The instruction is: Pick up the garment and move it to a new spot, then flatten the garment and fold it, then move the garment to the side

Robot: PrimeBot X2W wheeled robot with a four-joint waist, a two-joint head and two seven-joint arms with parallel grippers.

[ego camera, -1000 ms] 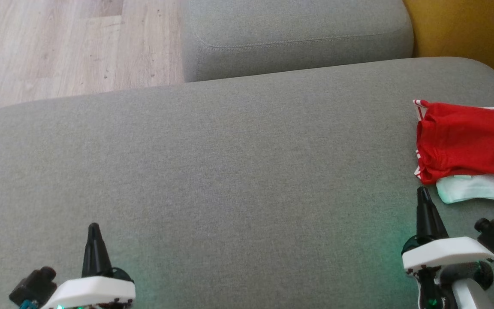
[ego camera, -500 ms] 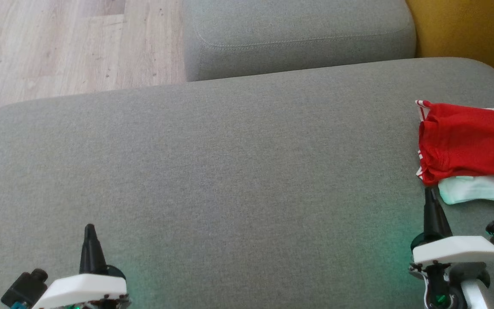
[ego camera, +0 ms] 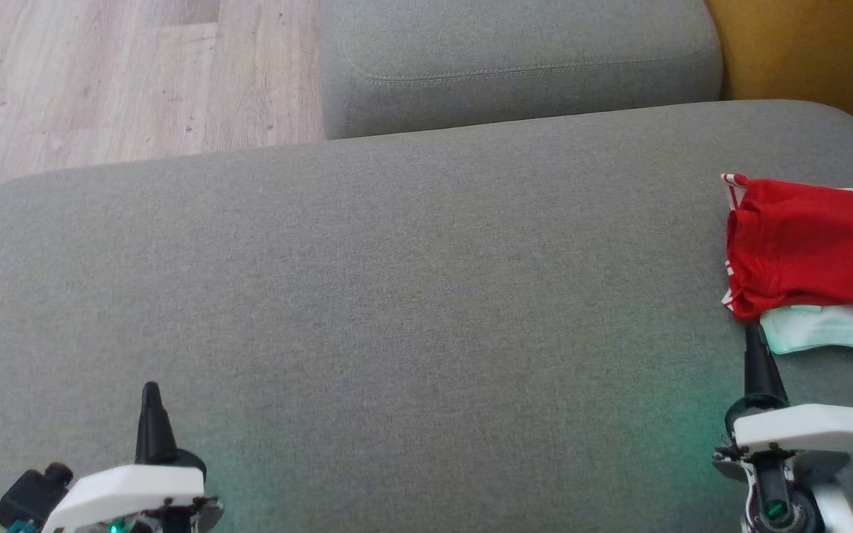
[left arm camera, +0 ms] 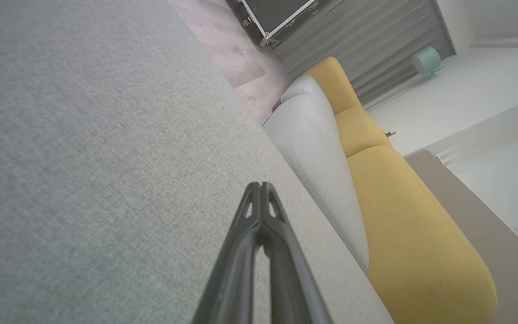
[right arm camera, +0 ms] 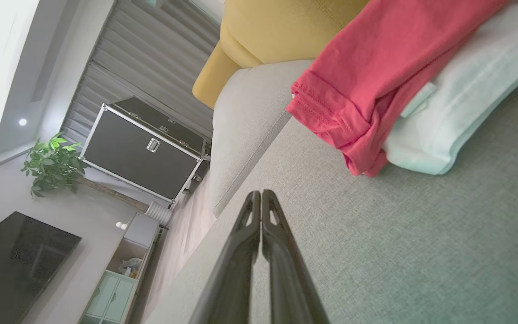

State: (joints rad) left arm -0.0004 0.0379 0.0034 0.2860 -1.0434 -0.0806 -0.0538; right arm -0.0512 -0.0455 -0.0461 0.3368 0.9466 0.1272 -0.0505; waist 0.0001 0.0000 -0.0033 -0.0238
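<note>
Where the garment lies: red garment point(ego camera: 804, 244), folded at the right edge of the grey sofa cushion point(ego camera: 397, 311), resting on a folded pale garment point(ego camera: 826, 329).
Right end effector point(ego camera: 751, 333): fingers pressed together, holding nothing, tip just beside the red hem.
Left end effector point(ego camera: 149, 388): pressed together, holding nothing, well apart from the cloth.
Handling: probably light, soft, limp knit that will sag and drag; pinch the stitched hem corner nearest the right fingers, clear of the pale layer.
Writing: none legible; a small pale tag point(right arm camera: 416, 101) shows no readable text.
</note>
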